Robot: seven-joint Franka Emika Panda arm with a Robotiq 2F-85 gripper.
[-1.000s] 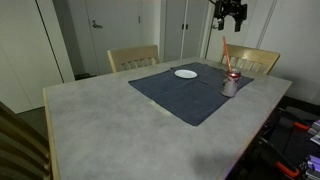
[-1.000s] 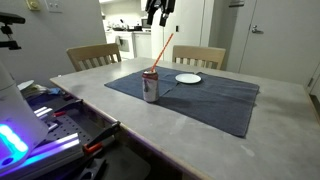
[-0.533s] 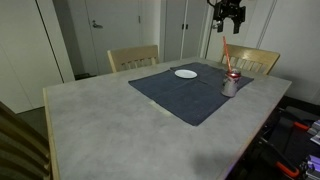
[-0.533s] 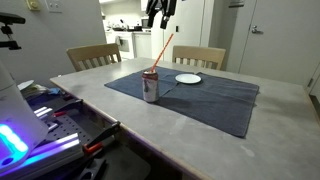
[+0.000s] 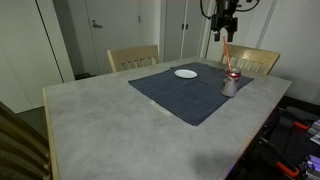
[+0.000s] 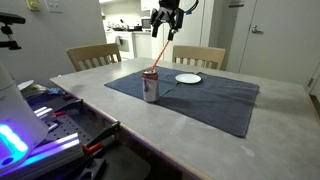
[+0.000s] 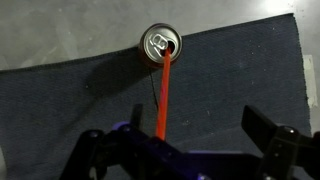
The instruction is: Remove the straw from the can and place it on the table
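Observation:
The silvery can (image 5: pixel 230 86) stands on the dark mat (image 5: pixel 185 95) near the table's edge, also seen in the other exterior view (image 6: pixel 151 86) and from above in the wrist view (image 7: pixel 160 43). The red-orange straw (image 5: pixel 227 56) leans out of its top opening (image 6: pixel 161 52) (image 7: pixel 163 95). My gripper (image 5: pixel 224 30) (image 6: pixel 164 27) hangs above the can at the straw's upper end, jaws open. In the wrist view the gripper (image 7: pixel 185 135) has the straw's upper end near one finger, with the other finger (image 7: pixel 268 128) well apart from it.
A flat white plate (image 5: pixel 185 73) (image 6: pixel 187 78) lies on the mat beyond the can. Wooden chairs (image 5: pixel 133 57) (image 6: pixel 93 56) stand at the table's sides. The grey stone-look table (image 5: pixel 110 125) extends wide around the mat.
My gripper has come down from above towards the straw's upper end. The can and straw have not moved.

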